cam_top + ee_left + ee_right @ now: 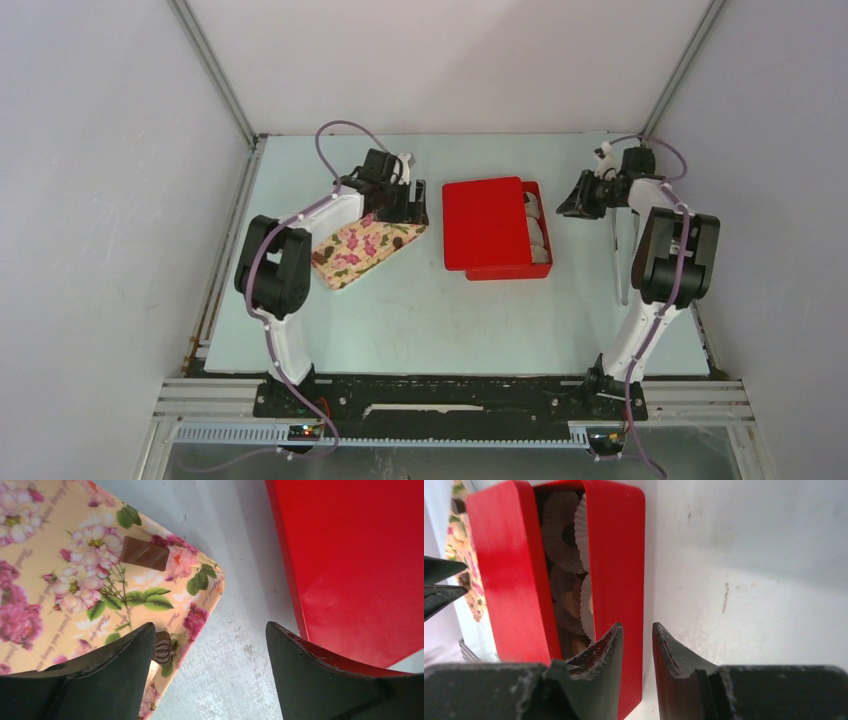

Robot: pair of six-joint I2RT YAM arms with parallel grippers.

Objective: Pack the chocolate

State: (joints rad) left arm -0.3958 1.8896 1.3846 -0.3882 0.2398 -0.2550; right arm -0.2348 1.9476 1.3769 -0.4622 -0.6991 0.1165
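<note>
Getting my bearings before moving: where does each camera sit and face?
Top external: fixed above and behind the robot, looking down on the table; left arm and right arm show.
Left wrist: on the left arm, looking down at a corner of the floral tray and a chocolate; the left fingers show, wide apart.
Right wrist: on the right arm, facing the red box and paper cups; the right fingers show, narrowly apart.
Shared: both wrist views catch the red lid.

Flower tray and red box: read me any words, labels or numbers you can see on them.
Flower tray: pale purple cursive script printed between the roses, too small and blurred to read.
Red box lid: plain, no text.
Red box: no text on the side that shows.
No other writing shows in any view.
</note>
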